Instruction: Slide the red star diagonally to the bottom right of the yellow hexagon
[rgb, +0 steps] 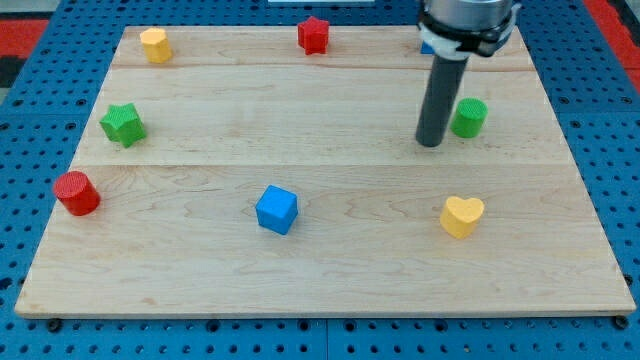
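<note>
The red star (313, 34) sits near the top edge of the wooden board, at the middle. The yellow hexagon (154, 44) is at the top left corner. My tip (431, 143) rests on the board right of centre, just left of the green cylinder (468, 117). It is well to the right of and below the red star, touching no block.
A green star (122, 124) and a red cylinder (76, 193) are at the left. A blue cube (276, 209) is at bottom centre, a yellow heart (462, 215) at bottom right. A blue block (427, 46) is mostly hidden behind the arm.
</note>
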